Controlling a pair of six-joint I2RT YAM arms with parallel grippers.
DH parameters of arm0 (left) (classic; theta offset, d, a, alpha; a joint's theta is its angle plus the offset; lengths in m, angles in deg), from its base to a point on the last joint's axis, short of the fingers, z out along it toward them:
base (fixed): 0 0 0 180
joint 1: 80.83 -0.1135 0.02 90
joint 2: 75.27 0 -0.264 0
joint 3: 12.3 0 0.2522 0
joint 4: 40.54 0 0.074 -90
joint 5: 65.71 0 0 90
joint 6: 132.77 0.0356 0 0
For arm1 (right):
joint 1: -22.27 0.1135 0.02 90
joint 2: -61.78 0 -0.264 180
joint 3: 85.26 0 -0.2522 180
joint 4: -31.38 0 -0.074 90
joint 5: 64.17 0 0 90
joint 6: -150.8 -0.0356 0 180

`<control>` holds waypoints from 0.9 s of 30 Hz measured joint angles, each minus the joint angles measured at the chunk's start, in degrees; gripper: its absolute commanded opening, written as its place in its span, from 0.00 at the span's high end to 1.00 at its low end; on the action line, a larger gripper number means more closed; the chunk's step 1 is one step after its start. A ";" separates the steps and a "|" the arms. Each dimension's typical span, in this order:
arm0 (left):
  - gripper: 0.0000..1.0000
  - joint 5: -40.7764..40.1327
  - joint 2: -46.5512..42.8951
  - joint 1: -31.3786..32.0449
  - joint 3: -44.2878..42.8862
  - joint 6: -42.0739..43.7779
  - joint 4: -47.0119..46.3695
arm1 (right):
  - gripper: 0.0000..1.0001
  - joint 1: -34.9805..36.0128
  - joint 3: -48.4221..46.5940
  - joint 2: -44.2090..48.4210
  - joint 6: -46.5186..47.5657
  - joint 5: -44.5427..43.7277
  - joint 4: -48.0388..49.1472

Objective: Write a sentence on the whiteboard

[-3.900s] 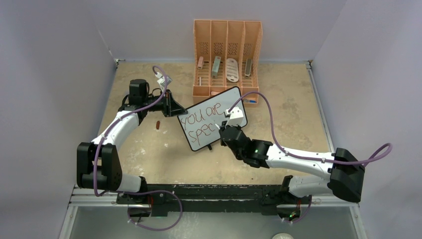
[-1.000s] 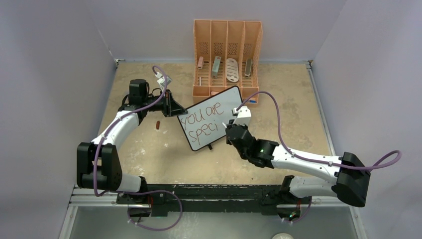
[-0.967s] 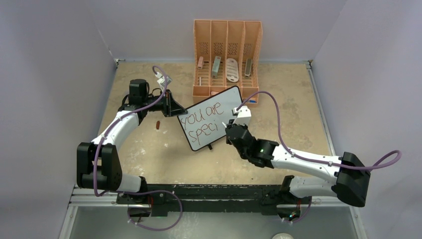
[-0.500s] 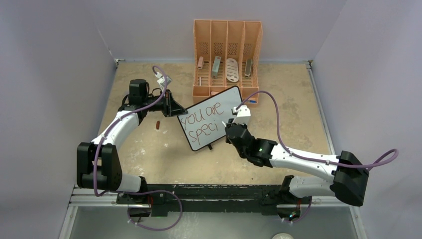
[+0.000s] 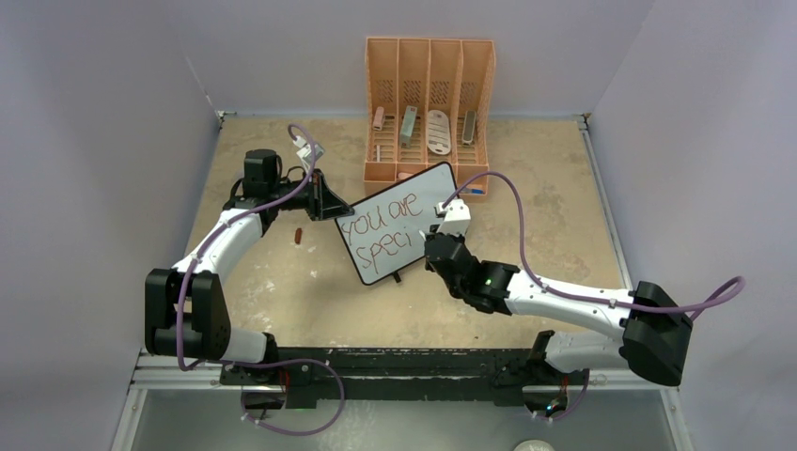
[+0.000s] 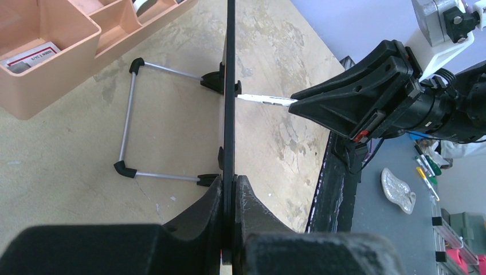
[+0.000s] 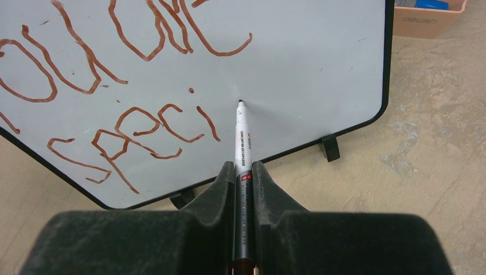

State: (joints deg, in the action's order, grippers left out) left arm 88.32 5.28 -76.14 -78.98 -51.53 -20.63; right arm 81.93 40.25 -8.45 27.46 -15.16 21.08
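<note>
The whiteboard [image 5: 421, 193] stands tilted in front of the organizer. The sentence [image 5: 383, 214] in red-brown marker reads "you are" above "speci". My left gripper [image 5: 331, 204] is shut on the board's left edge, seen edge-on in the left wrist view [image 6: 230, 86] between the fingers [image 6: 209, 197]. My right gripper [image 5: 430, 242] is shut on a white-and-grey marker [image 7: 240, 137]. Its tip touches the whiteboard [image 7: 309, 69] just right of the "i" in the lettering [image 7: 143, 129]. The marker [image 6: 263, 99] also shows in the left wrist view.
An orange organizer [image 5: 429, 103] with several small items in its slots stands behind the board. A red-brown marker cap [image 5: 298, 235] lies on the table left of the board. The board's wire stand [image 6: 129, 126] rests on the table behind it. Walls close in on both sides.
The lower line has grown from "spec" to "speci". My right gripper has moved right along the board with the marker. The left arm has not moved.
</note>
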 measured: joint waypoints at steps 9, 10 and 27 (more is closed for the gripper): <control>1.00 0.00 0.00 0.00 0.00 0.02 0.00 | 1.00 0.00 0.00 0.00 0.94 0.00 0.50; 1.00 0.02 0.00 0.00 0.00 0.02 0.00 | 1.00 0.00 0.00 0.00 1.05 0.00 0.59; 1.00 0.00 0.00 0.00 0.00 0.00 0.00 | 1.00 0.00 0.00 -0.02 2.97 0.24 2.25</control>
State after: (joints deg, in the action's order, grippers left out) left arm 88.32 5.28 -76.14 -78.98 -51.53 -20.63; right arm 81.93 40.25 -8.47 30.43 -14.92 23.33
